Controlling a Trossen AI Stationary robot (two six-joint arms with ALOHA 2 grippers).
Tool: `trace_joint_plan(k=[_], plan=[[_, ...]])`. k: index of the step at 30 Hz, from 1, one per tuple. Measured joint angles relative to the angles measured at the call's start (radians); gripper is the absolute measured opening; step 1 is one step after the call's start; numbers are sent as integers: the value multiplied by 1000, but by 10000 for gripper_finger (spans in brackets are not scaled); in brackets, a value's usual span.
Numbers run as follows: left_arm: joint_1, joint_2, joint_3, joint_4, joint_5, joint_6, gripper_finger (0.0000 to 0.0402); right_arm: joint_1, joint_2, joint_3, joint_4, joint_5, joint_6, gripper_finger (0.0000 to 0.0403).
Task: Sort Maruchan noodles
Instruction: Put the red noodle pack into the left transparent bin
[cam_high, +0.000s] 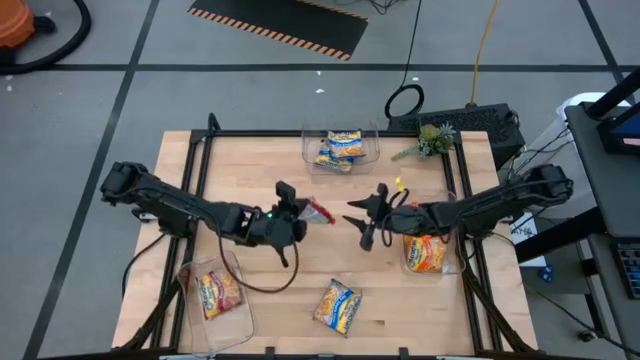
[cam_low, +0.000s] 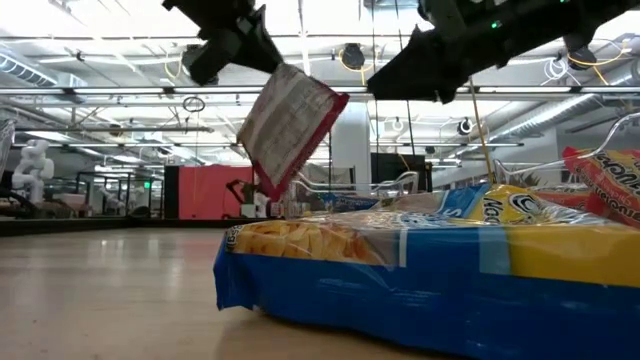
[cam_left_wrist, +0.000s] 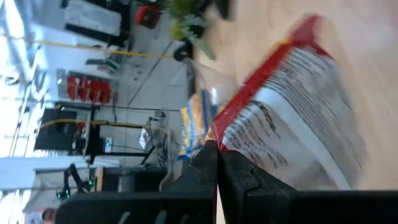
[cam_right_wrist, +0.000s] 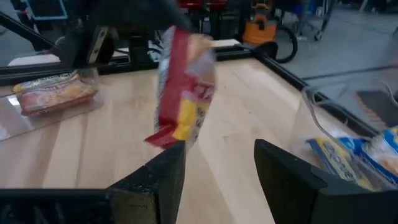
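The left hand is clamped on a red packet, which hangs in the air over the middle of the table. The right hand is moving in toward it with its fingers apart and holds nothing.

I judge that the step in hand is the handing of this red packet to the right hand. A bin at the near left already has a red-orange packet, but the next move probably calls for the right hand to grip the held packet and the left to release it.

Blue-and-yellow packets lie in the far bin, orange ones in the right bin, and one blue-and-yellow packet lies loose near the front edge.

The fine print on the back of the red packet is not readable. On the loose packet only the letters "Ma" can be read.
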Motion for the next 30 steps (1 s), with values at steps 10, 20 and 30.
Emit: trace_joint_plan(k=[10, 20, 30], plan=[[70, -14, 0, 27, -63, -9, 0, -30, 63, 0, 93, -103, -34, 236], [70, -14, 0, 231, -66, 132, 0, -36, 103, 0, 215, -103, -30, 328], [44, -14, 0, 275, -62, 156, 0, -54, 227, 0, 528, -102, -15, 326]])
